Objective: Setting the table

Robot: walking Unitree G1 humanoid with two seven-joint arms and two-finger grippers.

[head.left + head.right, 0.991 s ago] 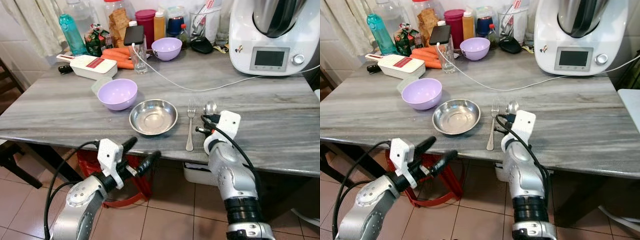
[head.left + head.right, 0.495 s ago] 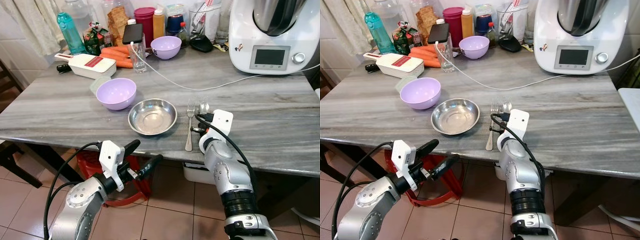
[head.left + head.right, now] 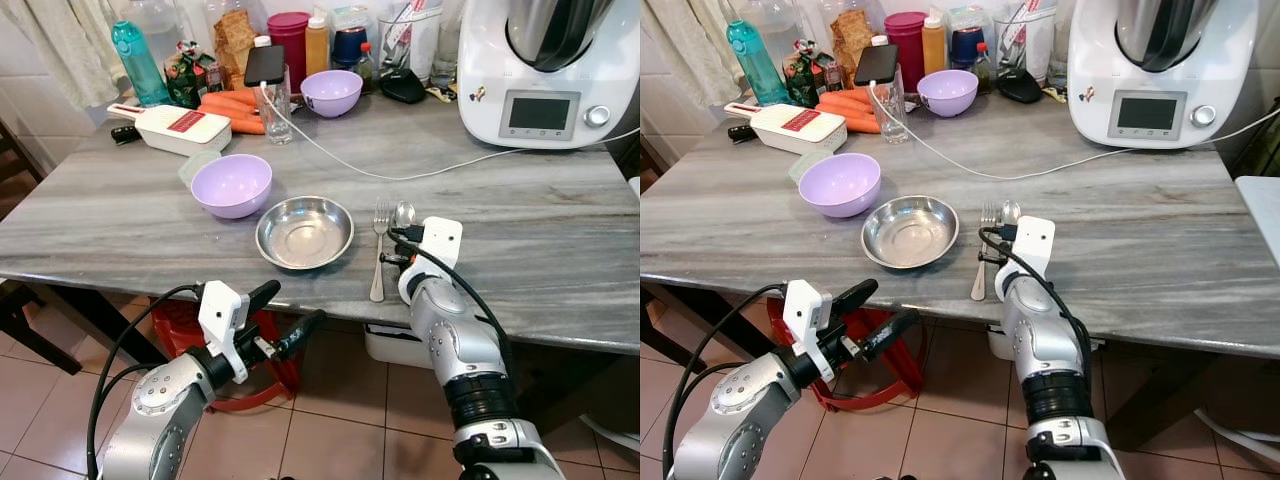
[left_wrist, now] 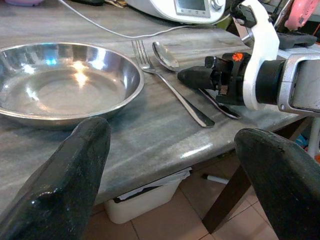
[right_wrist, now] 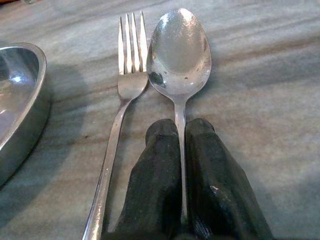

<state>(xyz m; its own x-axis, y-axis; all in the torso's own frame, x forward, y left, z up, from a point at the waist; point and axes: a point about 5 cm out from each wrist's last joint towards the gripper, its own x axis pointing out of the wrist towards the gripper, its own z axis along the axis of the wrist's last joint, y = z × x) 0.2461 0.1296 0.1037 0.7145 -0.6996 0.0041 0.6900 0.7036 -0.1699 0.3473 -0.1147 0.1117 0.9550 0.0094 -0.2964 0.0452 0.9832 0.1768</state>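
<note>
A steel bowl (image 3: 305, 231) sits near the front edge of the grey marble table (image 3: 120, 230). Just to its right lies a fork (image 3: 379, 250), tines pointing away from me. A spoon (image 3: 404, 214) lies close beside the fork, parallel to it. My right gripper (image 3: 392, 248) is shut on the spoon's handle, low on the tabletop; in the right wrist view the black fingers (image 5: 155, 185) pinch the thin handle behind the spoon bowl (image 5: 179, 47). My left gripper (image 3: 285, 312) hangs open just in front of the table's front edge, holding nothing.
A lilac bowl (image 3: 232, 186) stands left of the steel bowl, another (image 3: 332, 93) at the back. A white kitchen machine (image 3: 545, 70) fills the back right, with a cable (image 3: 400, 175) across the table. Slicer (image 3: 182, 128), carrots (image 3: 235, 112) and bottles crowd the back left.
My right gripper has slid the spoon a little to the left, closer alongside the fork. The left arm has barely moved.
</note>
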